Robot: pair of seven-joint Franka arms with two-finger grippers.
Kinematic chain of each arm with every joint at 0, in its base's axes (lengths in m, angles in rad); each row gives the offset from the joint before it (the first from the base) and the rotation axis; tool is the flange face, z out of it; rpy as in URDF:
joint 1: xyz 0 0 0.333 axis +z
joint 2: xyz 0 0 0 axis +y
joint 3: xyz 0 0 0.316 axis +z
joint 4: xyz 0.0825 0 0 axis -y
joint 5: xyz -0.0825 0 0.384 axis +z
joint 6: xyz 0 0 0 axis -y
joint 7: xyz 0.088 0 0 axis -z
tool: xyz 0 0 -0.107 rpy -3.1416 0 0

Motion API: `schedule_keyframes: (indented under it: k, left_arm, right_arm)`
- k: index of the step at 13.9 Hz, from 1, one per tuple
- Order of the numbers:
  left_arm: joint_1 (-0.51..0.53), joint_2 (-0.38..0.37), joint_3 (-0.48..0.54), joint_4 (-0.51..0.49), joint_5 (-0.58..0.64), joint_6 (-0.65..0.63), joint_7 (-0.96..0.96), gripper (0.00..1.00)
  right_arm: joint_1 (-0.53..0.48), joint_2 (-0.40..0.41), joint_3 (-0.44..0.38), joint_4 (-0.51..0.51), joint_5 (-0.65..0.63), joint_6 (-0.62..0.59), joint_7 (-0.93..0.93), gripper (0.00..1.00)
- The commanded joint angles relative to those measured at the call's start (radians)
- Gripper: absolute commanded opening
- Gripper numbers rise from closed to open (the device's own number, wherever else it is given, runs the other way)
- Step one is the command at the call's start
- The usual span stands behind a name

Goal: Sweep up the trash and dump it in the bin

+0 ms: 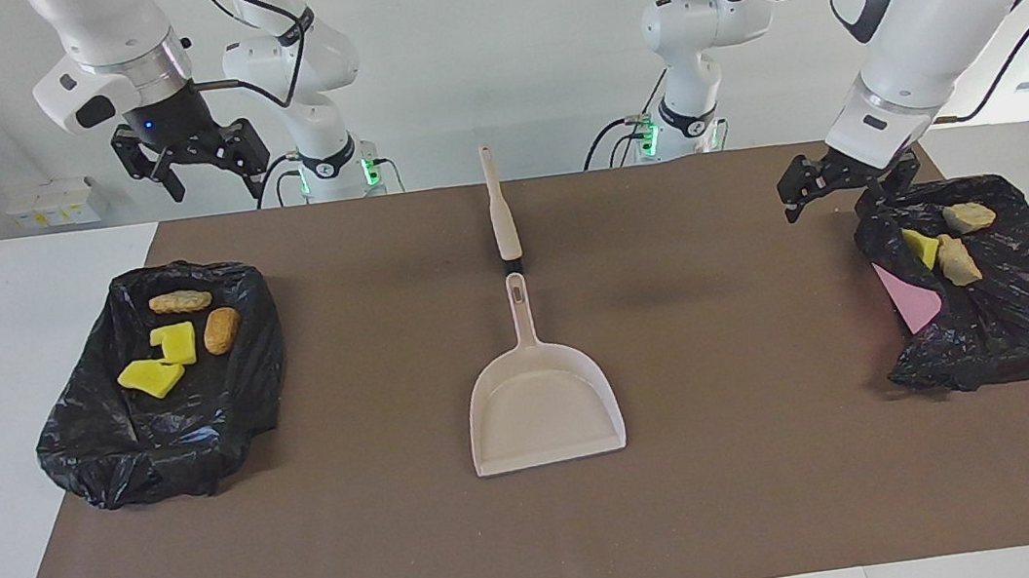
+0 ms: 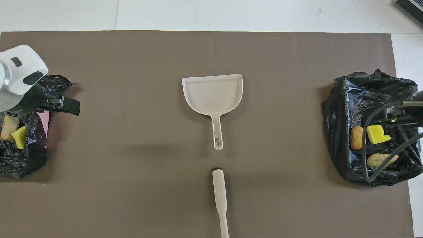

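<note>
My left gripper point(image 1: 840, 182) spread wide, empty, over the edge of a black bin bag point(image 1: 1017, 306), my right gripper point(image 1: 189, 157) likewise apart, waiting high — trash point(image 1: 953, 260) scraps lying inside both bags, dustpan point(image 1: 543, 403) mid-desk

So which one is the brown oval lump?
Find the black bag at the right arm's end of the table. Inside it, beside the yellow foam bits, lies the brown oval lump. It is the only smooth, rounded orange-brown piece; the tan chunk nearby is flatter and bumpier.
</note>
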Motion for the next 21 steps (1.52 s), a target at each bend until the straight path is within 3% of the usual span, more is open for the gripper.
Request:
schedule_keyframes:
  k: [1, 7, 13, 21]
  left_arm:
    - [0.000, -0.025, 0.003, 0.016, 0.018, -0.058, 0.018, 1.00]
    - [0.006, -0.022, 0.003, 0.082, 0.022, -0.136, 0.019, 1.00]
    - [0.006, -0.005, 0.004, 0.085, 0.009, -0.070, 0.024, 1.00]
    - [0.007, -0.006, 0.007, 0.085, 0.009, -0.087, 0.058, 1.00]
  right_arm:
    - [-0.013, -0.024, 0.006, -0.031, -0.003, 0.020, -0.022, 1.00]
    - [-0.013, -0.024, 0.004, -0.033, -0.003, 0.018, -0.022, 1.00]
    - [-0.013, -0.024, 0.004, -0.033, -0.003, 0.020, -0.028, 1.00]
    - [-0.014, -0.024, 0.004, -0.033, -0.003, 0.018, -0.030, 1.00]
